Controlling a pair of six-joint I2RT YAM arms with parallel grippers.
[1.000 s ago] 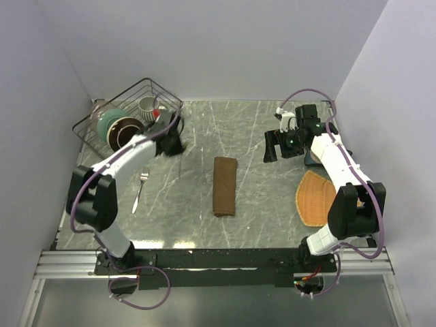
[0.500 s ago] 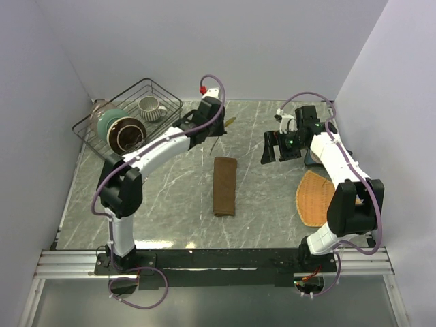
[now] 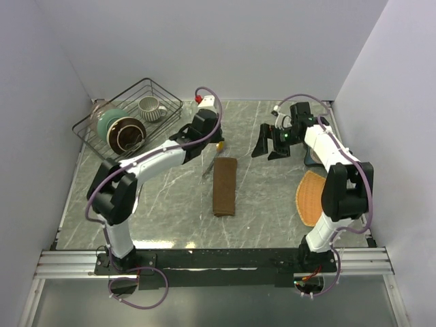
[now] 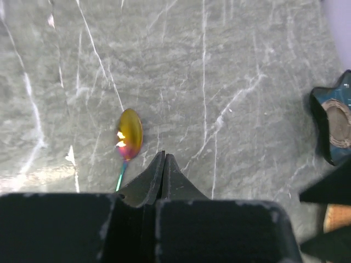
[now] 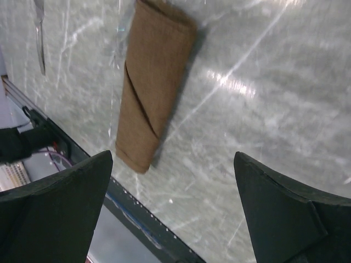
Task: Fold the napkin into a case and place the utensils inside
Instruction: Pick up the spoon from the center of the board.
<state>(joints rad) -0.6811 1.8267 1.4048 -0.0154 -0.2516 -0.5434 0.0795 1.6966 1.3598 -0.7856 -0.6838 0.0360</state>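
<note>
The case [image 3: 225,185] is soft dark-brown cloth, folded to a narrow rectangle with one diagonal flap, and it lies flat in the middle of the grey veined stone table [image 3: 163,197]. The left gripper [image 4: 164,160] is pressed closed on the spoon [image 4: 130,133], whose shiny gold-orange oval bowl sticks out past the black fingertips. This claw hangs just beyond the far end of the case. A slim silver handle [image 3: 209,168] slants beside the far left corner of the case. The left arm stretches diagonally from near left to far centre. The right gripper [image 3: 270,146] is spread wide and holds nothing, far right of the case, with its wrist turned to the left.
</note>
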